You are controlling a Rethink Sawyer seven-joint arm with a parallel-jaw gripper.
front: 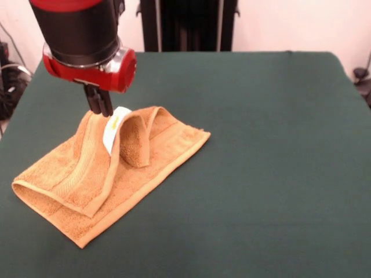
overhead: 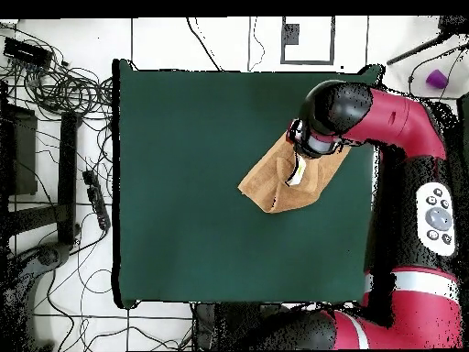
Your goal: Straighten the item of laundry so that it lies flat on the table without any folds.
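The small orange-yellow terry hand towel lay on the dark green cloth-covered surface, toward the left of the front view and below the arm. It was folded over itself, with one edge raised into an upright loop. The black pincer of the red and black arm was drawn together but empty above the towel, near the small white label. Judged from its drape, the towel was light, soft and limp; it would sag and drag rather than hold shape, and the looped pile should offer good friction. A hemmed edge or corner appeared to be the soundest hold for pulling the fold open. The label carried a small yellowish mark; no writing could be read.
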